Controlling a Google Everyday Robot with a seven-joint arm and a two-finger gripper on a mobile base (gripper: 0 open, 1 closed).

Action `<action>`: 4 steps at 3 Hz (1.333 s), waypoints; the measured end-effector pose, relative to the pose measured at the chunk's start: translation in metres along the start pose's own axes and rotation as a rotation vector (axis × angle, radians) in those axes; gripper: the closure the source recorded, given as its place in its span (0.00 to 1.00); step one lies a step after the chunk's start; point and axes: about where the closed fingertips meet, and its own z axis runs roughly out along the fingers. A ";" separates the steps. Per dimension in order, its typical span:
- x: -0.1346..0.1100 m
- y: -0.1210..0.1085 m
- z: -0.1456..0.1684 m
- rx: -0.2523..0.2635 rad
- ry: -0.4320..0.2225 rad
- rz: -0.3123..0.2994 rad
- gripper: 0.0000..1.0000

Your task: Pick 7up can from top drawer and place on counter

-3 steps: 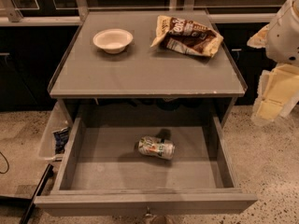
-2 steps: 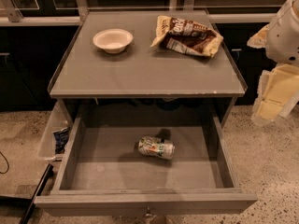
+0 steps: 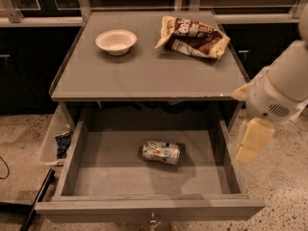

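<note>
The 7up can (image 3: 161, 152) lies on its side on the floor of the open top drawer (image 3: 96, 177), near the middle. The counter (image 3: 144, 73) is the grey cabinet top just above and behind the drawer. My arm comes in from the right edge. Its cream-coloured gripper end (image 3: 252, 141) hangs over the drawer's right wall, to the right of the can and well apart from it. It holds nothing that I can see.
A white bowl (image 3: 116, 41) stands at the counter's back left. A brown-and-cream snack bag (image 3: 192, 36) lies at its back right. A clear bin (image 3: 55, 141) with a dark wrapper sits left of the drawer on the speckled floor. Dark cabinets stand behind.
My arm has moved down and to the left, from beside the counter's right edge to over the drawer's right wall. The can, bowl and bag have not moved.
</note>
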 end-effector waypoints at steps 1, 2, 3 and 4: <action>0.002 0.015 0.063 -0.096 -0.038 0.000 0.00; -0.009 0.025 0.095 -0.079 -0.110 -0.058 0.00; -0.013 0.019 0.096 -0.051 -0.121 -0.070 0.00; -0.014 0.020 0.098 -0.056 -0.126 -0.073 0.00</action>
